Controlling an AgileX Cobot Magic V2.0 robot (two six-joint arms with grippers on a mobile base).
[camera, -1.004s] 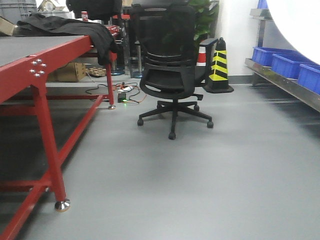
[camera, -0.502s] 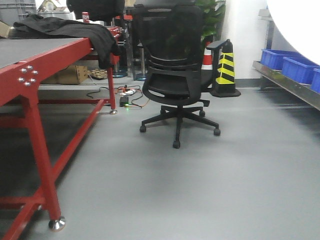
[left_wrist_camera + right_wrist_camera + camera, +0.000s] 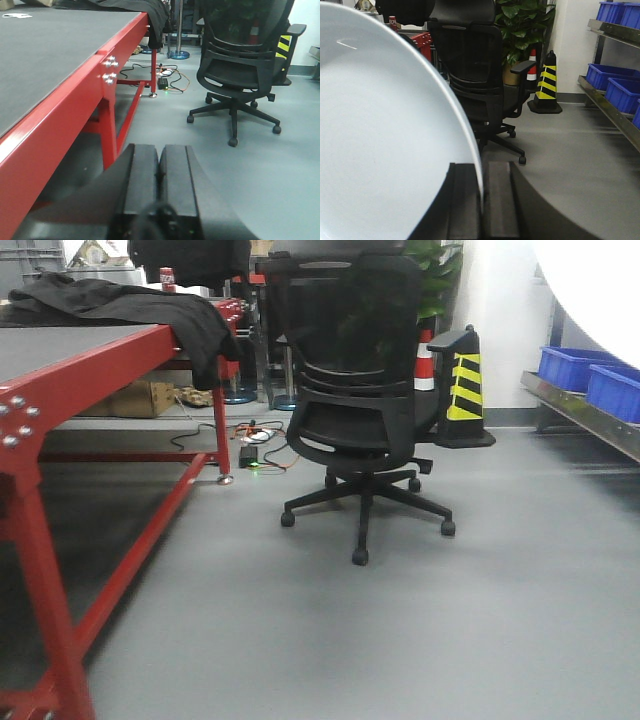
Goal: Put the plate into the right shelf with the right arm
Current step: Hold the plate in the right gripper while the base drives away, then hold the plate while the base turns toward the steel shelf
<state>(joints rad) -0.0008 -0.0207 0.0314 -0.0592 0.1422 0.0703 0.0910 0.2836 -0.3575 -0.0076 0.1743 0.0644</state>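
The pale bluish-white plate [image 3: 380, 135] fills the left of the right wrist view, held on edge. My right gripper [image 3: 481, 172] is shut on the plate's rim, one finger on each face. In the front view the plate [image 3: 600, 285] shows as a white blur at the top right corner. The right shelf [image 3: 590, 412] is a steel rail with blue bins [image 3: 575, 367] at the right edge; in the right wrist view the shelf [image 3: 612, 117] stands to the right. My left gripper [image 3: 159, 155] is shut with nothing in it, beside the red table [image 3: 75, 115].
A black office chair [image 3: 360, 390] stands in the middle of the grey floor. A yellow-and-black cone [image 3: 466, 390] sits behind it near the wall. The red-framed table [image 3: 60, 390] with a black cloth [image 3: 150, 305] runs along the left. Cables [image 3: 255, 435] lie on the floor under it.
The view has moved forward and turned left: the chair and cone look larger and sit further right, the table's leg has slid out at the lower left, and fewer blue bins show.
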